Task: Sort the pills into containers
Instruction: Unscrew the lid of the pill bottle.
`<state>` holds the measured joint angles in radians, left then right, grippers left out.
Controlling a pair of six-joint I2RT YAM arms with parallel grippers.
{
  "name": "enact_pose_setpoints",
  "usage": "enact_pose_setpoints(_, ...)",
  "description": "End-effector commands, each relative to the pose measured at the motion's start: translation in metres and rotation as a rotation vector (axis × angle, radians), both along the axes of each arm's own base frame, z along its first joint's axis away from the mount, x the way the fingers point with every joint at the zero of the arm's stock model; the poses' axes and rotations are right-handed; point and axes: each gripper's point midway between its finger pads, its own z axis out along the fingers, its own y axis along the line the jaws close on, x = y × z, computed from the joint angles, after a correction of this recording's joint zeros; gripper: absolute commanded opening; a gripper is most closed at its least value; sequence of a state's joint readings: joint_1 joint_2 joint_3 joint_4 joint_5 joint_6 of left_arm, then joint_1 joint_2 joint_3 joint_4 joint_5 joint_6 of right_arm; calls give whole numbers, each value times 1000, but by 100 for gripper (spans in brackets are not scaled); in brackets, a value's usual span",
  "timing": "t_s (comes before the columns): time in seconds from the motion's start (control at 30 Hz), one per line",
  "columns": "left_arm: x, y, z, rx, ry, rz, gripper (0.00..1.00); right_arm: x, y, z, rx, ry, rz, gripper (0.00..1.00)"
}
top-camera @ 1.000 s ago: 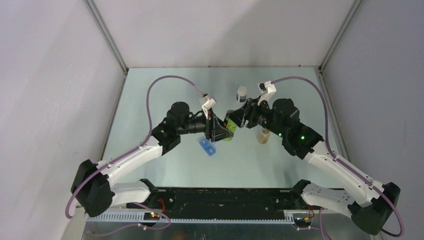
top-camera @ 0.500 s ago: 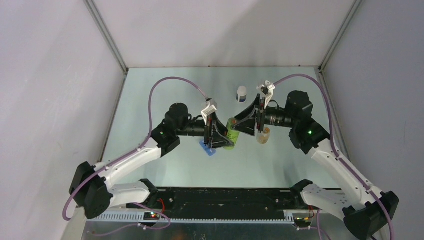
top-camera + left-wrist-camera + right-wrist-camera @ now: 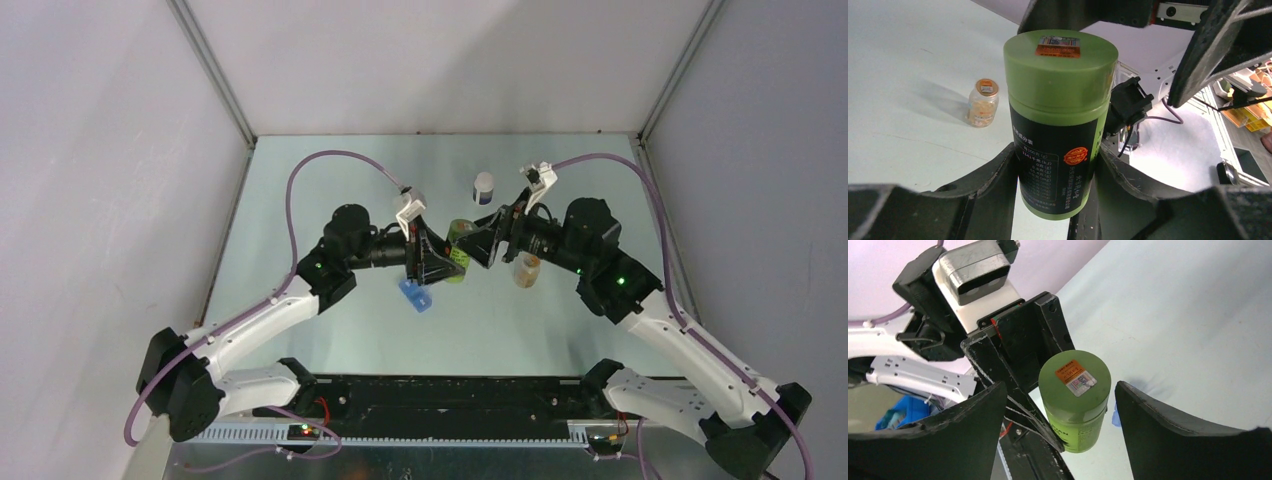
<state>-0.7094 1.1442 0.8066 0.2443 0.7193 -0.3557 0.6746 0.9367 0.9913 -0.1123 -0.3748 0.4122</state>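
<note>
the left gripper (image 3: pixel 432 262) is clamped on the lower half of the green bottle (image 3: pixel 459 250). it holds the bottle up over the middle of the table (image 3: pixel 330 190), with the lid pointing at the other arm. the lid looks to be on. the right gripper (image 3: pixel 1060 385) is spread wide, with one finger on each side of the lid. there is a gap on both sides, so it grips nothing.

the next job is likely to grab the lid and twist it. if the right fingers close off to one side, they may push the bottle and make it slide in the left grip. they may also slip round the smooth lid. if the left grip is too soft, the whole bottle may turn with the lid. if the lid pops off while the bottle leans, pills may spill on the table. the two grippers are very near each other, so a big move could bump them together.

a small amber bottle (image 3: pixel 526 270) stands just by the right arm, and a blue box (image 3: pixel 415 296) lies just beside the left gripper. a dropped bottle could knock either one. a white bottle (image 3: pixel 484 187) stands further back, apart from both. the walls are well away, and there is open table behind and on both sides to move in.
</note>
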Motion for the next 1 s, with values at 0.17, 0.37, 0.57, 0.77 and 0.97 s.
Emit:
enact_pose_setpoints(0.17,12,2,24,-46,-77,71,0,30,1,6,15,135,-271,64)
enact_pose_setpoints(0.37,13,3,22,-42,-70,78,0,30,5,9,30,142,-267,40)
enact_pose_setpoints(0.57,11,3,22,-39,-64,64,0,10,12,17,-19,15,-85,15)
enact_pose_setpoints(0.77,2,2,23,-37,-68,14,0,-41,13,-1,-114,-109,354,12)
enact_pose_setpoints(0.97,2,4,22,-31,-81,19,0,-37,-5,-10,-164,-121,373,8)
